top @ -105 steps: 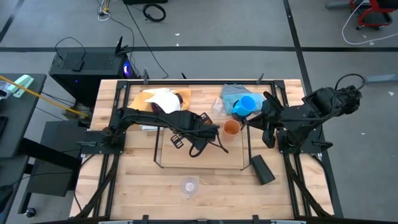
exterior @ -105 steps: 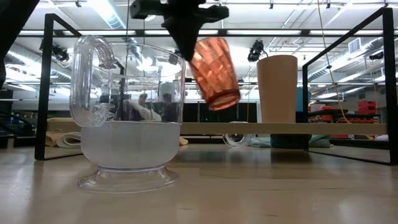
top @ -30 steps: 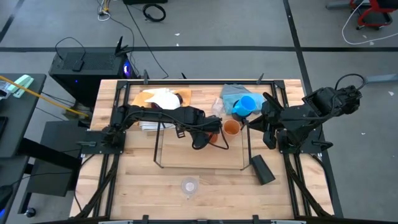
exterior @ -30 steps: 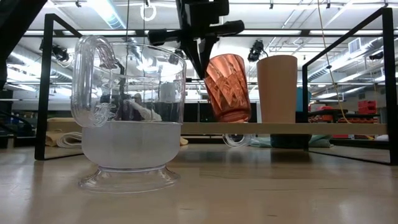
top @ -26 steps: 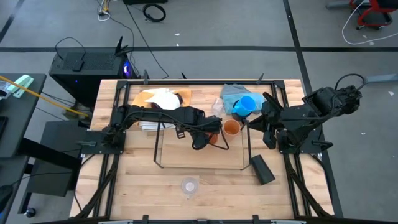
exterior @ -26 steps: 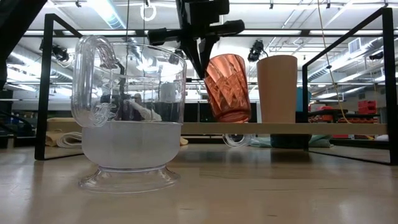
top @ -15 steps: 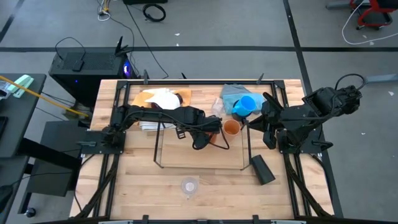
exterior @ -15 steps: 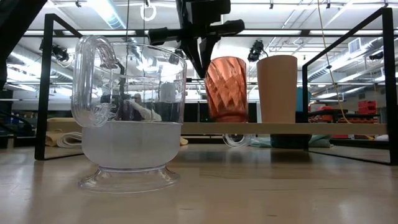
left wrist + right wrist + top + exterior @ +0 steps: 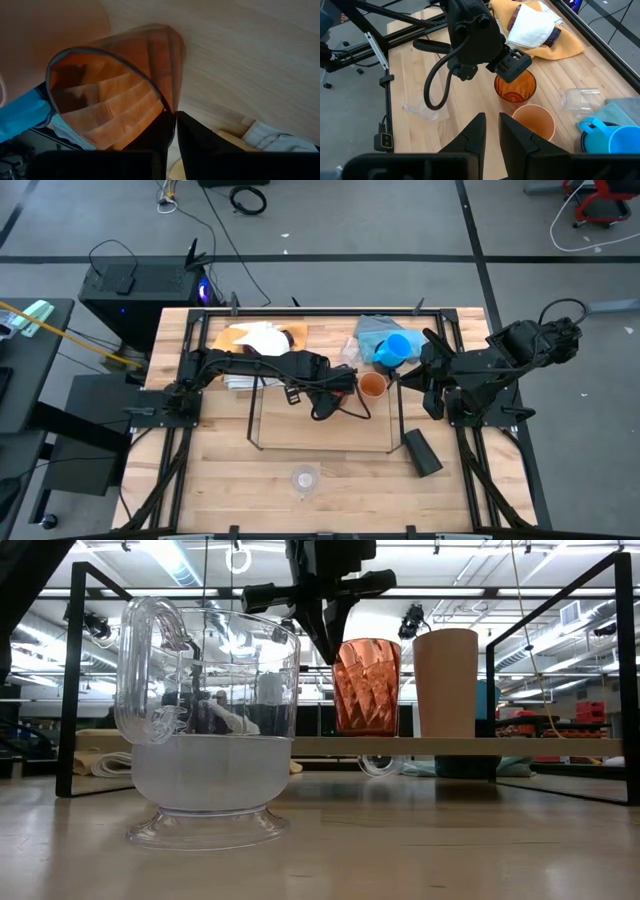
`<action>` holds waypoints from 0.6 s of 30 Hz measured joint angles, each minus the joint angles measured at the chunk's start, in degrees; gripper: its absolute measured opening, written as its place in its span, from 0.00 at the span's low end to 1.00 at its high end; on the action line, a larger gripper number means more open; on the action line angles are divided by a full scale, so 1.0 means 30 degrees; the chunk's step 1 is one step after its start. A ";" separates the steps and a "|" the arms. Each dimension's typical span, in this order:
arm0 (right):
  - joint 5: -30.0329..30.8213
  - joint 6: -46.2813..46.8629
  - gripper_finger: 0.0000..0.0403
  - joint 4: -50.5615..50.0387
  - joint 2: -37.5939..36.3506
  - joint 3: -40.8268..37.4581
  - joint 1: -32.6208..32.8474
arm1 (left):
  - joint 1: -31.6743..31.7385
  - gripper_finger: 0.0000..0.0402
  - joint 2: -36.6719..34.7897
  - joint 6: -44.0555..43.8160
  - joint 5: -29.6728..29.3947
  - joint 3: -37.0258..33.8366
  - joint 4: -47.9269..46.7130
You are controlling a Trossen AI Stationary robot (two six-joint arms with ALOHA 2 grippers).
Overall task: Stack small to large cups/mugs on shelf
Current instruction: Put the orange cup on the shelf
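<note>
On the shelf (image 9: 262, 425) near its right end, the amber-orange tumbler (image 9: 366, 686) stands upright, mouth up, just beside the small orange cup (image 9: 446, 683), the left gripper (image 9: 512, 65) pinching its rim, a grip the low view shows.

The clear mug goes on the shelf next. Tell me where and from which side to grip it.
Take the clear mug by its looped handle, coming from above: the mug stands upright at the table's front edge, the handle rises beside the rim, and the wide smooth bowl looks too broad for a pincer.
</note>
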 joint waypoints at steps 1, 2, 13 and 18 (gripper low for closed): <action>0.0000 -0.0002 0.14 0.0000 -0.0003 0.0000 0.0000 | 0.0000 0.12 0.0000 -0.0007 0.0034 0.0000 0.0014; 0.0000 -0.0007 0.14 0.0000 0.0002 0.0000 0.0000 | 0.0000 0.12 0.0000 -0.0007 0.0065 0.0000 0.0022; 0.0002 -0.0003 0.14 0.0000 0.0002 0.0000 0.0000 | -0.0015 0.13 -0.0015 -0.0483 0.0079 0.0000 0.0312; 0.0002 0.0000 0.14 0.0000 0.0002 0.0000 0.0000 | -0.0024 0.15 -0.0015 -0.0552 0.0142 0.0005 0.0415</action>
